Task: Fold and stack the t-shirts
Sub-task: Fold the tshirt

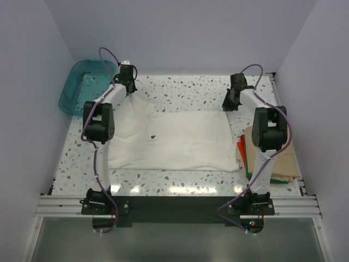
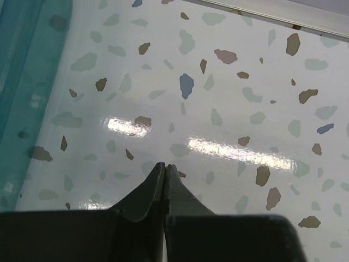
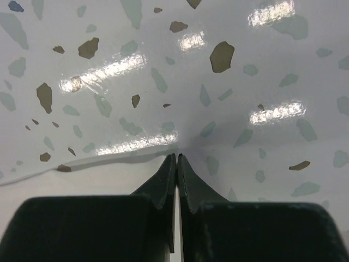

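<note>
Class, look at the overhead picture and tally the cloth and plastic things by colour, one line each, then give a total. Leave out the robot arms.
Off-white shirt: 1
Tan shirt: 1
Orange-red shirt: 1
Green shirt: 1
Teal tub: 1
Total: 5

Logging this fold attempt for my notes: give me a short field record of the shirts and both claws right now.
spread shirt: off-white shirt, flat at the centre of the table, dark mark showing
pile: tan shirt, orange-red shirt, green shirt, at the table's right edge
left claw: shut, at the off-white shirt's far left corner beside the teal tub
right claw: shut at the off-white shirt's far edge; grip unclear
</note>
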### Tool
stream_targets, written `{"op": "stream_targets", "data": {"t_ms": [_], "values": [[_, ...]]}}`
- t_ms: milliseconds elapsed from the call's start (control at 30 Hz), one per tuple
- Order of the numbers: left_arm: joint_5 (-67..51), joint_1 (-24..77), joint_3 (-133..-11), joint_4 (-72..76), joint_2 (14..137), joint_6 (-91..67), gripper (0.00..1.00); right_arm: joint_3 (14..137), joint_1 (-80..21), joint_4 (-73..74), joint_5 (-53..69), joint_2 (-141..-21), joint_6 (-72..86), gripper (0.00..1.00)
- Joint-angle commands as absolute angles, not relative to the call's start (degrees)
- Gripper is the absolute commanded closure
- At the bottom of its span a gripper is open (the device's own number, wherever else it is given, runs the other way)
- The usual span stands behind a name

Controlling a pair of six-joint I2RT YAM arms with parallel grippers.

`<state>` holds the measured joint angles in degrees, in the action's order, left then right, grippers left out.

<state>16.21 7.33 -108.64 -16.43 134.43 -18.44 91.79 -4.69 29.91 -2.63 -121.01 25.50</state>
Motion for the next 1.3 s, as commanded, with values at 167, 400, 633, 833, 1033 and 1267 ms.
{"op": "stream_targets", "data": {"t_ms": [167, 400, 633, 833, 1033, 1267], "values": [[14.2, 5.4, -112.2, -12.5, 128.4, -18.5, 1.00, 95.7, -3.3, 29.6, -3.6, -119.6, 26.2, 1.00], [12.0, 4.0, -110.3, -10.8, 124.4, -19.7, 1.00, 93.3, -1.8, 27.0, -2.5, -116.9, 26.8, 1.00], [11.1, 2.9, -102.4, -8.5, 117.3, -21.2, 1.00, 89.7, -1.8, 25.4, -1.7, -113.3, 27.2, 1.00], [10.3, 2.0, -91.3, -5.8, 107.6, -23.9, 1.00, 84.1, -1.6, 23.9, -1.5, -108.3, 27.9, 1.00], [11.0, 1.8, -81.4, -5.4, 100.0, -25.7, 1.00, 77.4, -1.6, 22.8, -1.7, -102.2, 28.3, 1.00], [12.8, 1.8, -71.9, -6.5, 91.6, -27.7, 1.00, 70.0, -1.4, 22.7, -2.2, -96.0, 29.2, 1.00]]}}
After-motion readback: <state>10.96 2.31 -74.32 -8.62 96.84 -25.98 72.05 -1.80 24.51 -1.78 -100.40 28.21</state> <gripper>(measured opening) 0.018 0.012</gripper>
